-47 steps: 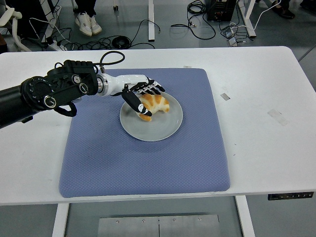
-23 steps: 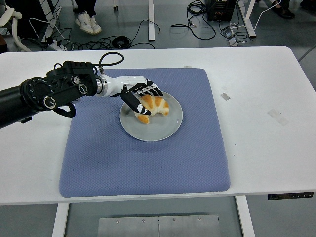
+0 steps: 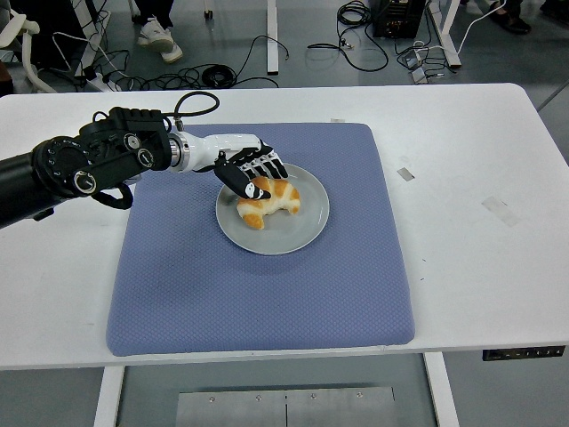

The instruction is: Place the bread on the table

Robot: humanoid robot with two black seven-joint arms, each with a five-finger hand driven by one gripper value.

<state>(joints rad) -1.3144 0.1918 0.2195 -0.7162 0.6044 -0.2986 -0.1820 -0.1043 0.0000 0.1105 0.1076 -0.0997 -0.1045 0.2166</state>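
A golden croissant-shaped bread lies on a grey round plate in the middle of a blue mat. My left hand reaches in from the left and is curled over the bread's left end, thumb in front and fingers behind it, gripping it. The bread rests on the plate. The right arm does not show.
The white table extends around the mat, with small tape marks on its right side. Cables and a person's shoes lie on the floor beyond the far edge.
My left hand has drawn a little to the left as its fingers closed; the bread has shifted left and towards the near side on the plate.
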